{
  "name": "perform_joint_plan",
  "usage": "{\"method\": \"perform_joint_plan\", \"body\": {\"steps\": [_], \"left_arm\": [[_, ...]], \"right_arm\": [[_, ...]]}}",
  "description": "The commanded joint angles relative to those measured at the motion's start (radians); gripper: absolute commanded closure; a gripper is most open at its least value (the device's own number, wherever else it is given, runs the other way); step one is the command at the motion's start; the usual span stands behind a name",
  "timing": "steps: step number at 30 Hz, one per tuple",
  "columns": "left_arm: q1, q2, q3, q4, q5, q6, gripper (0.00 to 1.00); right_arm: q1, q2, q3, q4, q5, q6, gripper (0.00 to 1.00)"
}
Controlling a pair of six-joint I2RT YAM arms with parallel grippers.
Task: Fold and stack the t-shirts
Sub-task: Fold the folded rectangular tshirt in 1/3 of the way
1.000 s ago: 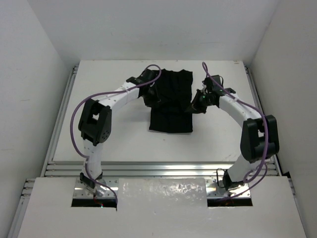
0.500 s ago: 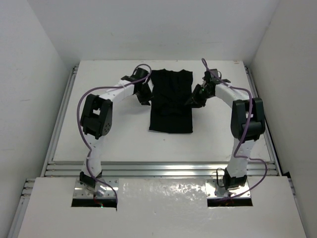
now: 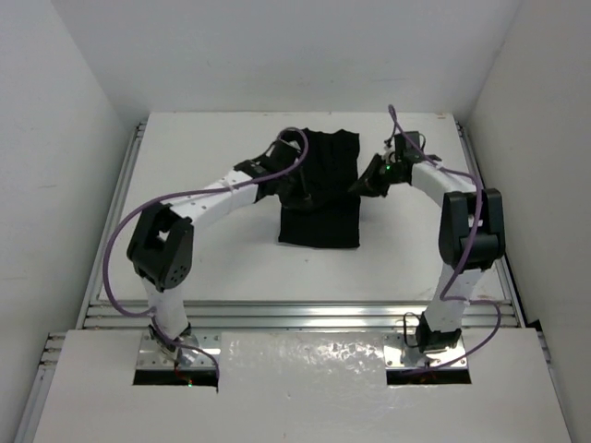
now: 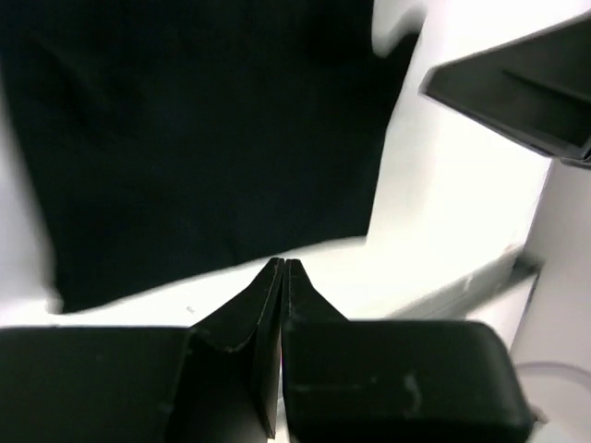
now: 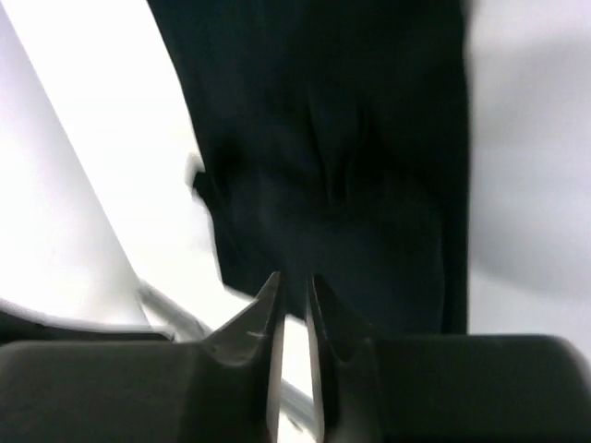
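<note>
Black t-shirt (image 3: 321, 198) lies flat on white tabletop (image 3: 212, 263), folded into long narrow rectangle, middle of far half, between both arms. At shirt's left edge, left pincer (image 4: 282, 269): fingers pressed together, tips meeting, nothing visible between them. At shirt's right edge, right pincer (image 5: 294, 286): narrow slit between fingers, no cloth in it. Wrist views blurred; contact with cloth unclear.
</note>
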Motion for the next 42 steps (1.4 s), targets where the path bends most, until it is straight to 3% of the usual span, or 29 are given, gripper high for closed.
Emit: {"method": "perform_joint_plan", "body": {"steps": [1, 2, 9, 13, 23, 38, 42], "left_arm": [[-0.017, 0.077, -0.018, -0.035, 0.037, -0.005, 1.0], [-0.017, 0.104, -0.002, -0.044, 0.039, 0.005, 1.0], [-0.016, 0.261, 0.096, -0.072, 0.148, 0.039, 1.0], [-0.007, 0.364, 0.194, -0.084, 0.117, 0.033, 1.0], [0.081, 0.418, 0.32, -0.11, 0.08, 0.001, 1.0], [0.211, 0.513, 0.429, -0.079, -0.079, -0.022, 1.0], [0.25, 0.572, 0.502, -0.112, -0.113, -0.042, 1.0]], "right_arm": [[0.035, -0.076, -0.147, 0.164, -0.108, -0.028, 0.93], [0.036, -0.07, -0.173, 0.167, -0.105, -0.045, 1.0], [0.038, 0.057, -0.099, 0.166, -0.112, -0.049, 1.0], [0.038, 0.165, -0.025, 0.15, -0.115, -0.053, 1.0], [0.038, 0.38, 0.208, 0.023, -0.166, -0.114, 1.0], [0.036, 0.429, 0.24, 0.017, -0.229, -0.117, 1.0], [0.038, 0.409, 0.256, -0.031, -0.24, -0.157, 0.94]]}}
